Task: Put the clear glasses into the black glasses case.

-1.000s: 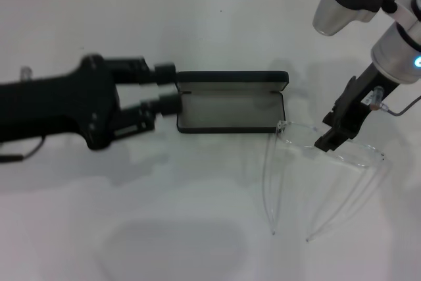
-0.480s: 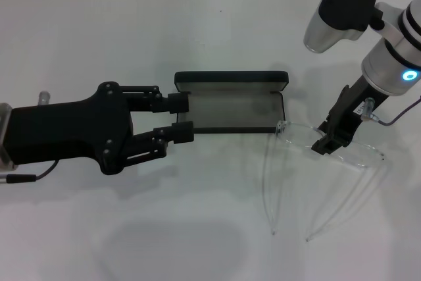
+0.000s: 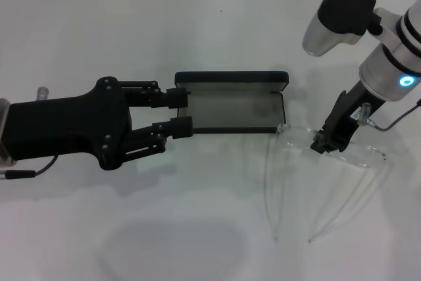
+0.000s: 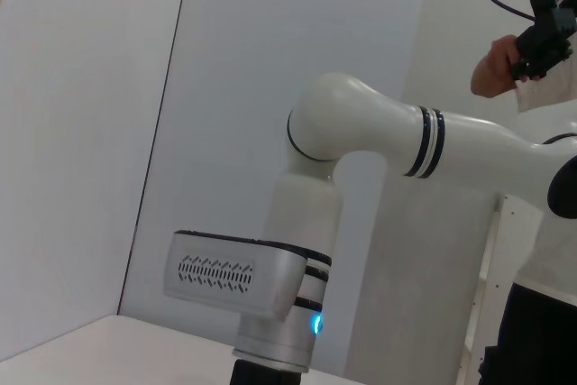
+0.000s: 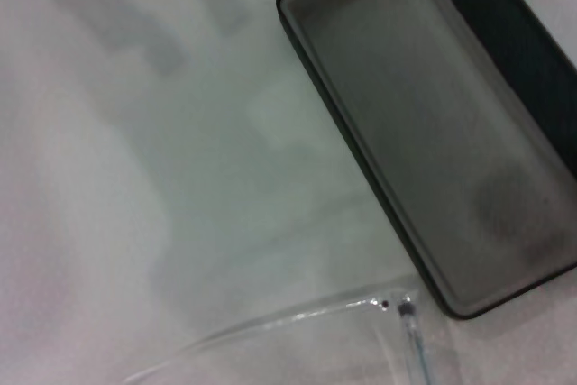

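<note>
Glasses [image 3: 329, 162] (held by right end effector [image 3: 327, 141]) beside case [image 3: 231, 103] edge.

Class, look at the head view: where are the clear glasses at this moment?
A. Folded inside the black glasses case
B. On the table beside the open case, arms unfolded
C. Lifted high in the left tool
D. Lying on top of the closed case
B: the clear glasses lie on the table with both arms spread, next to the open, empty black glasses case, and the right tool is at their front.
</note>
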You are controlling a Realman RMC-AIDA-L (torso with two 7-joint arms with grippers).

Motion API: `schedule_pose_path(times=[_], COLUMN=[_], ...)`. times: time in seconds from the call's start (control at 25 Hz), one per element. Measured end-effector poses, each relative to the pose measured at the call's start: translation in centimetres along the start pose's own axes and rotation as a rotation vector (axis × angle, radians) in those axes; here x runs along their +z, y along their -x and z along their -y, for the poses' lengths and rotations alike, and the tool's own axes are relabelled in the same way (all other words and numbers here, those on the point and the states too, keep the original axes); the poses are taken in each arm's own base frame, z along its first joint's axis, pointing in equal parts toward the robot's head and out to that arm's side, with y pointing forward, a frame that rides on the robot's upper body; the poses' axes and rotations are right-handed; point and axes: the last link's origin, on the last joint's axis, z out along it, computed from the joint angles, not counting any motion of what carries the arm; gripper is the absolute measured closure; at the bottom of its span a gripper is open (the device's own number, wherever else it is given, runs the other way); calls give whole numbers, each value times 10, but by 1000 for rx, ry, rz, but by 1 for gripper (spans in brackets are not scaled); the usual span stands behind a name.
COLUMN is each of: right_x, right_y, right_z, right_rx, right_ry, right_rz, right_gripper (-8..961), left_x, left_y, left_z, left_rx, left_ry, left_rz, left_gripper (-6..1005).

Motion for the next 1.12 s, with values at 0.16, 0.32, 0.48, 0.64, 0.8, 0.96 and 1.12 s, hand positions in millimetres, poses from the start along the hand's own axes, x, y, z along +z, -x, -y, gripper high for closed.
schedule_pose_path(times=[0.16, 0.32, 0.48, 0.64, 0.8, 0.96, 1.12], right_x=[2, 0, -14, -36, -58, -79, -83], right_y=[-3, -8, -18, -26, -41, -56, -63], right_z=[-1, -4, -11, -23, -34, -39, -41], right_rx=[4, 2, -2, -10, -47, -89, -130], right_ry=[11, 6, 9, 56, 125, 197, 235], right_rz=[-5, 9, 57, 160, 318, 542, 733], right_gripper=[845, 845, 845, 845, 845, 845, 844], left_x=[-1, -1, -2, -3, -2, 0, 12], left_y=[1, 3, 3, 2, -4, -18, -30], left_z=[0, -1, -2, -4, -5, -16, -26], left_rx=[-4, -9, -12, -10, 2, 41, 70], left_ry=[-4, -7, -11, -16, -6, 87, 207], left_rz=[-1, -4, -11, -37, -75, -168, -220], left_gripper=[580, 580, 581, 581, 580, 590, 602])
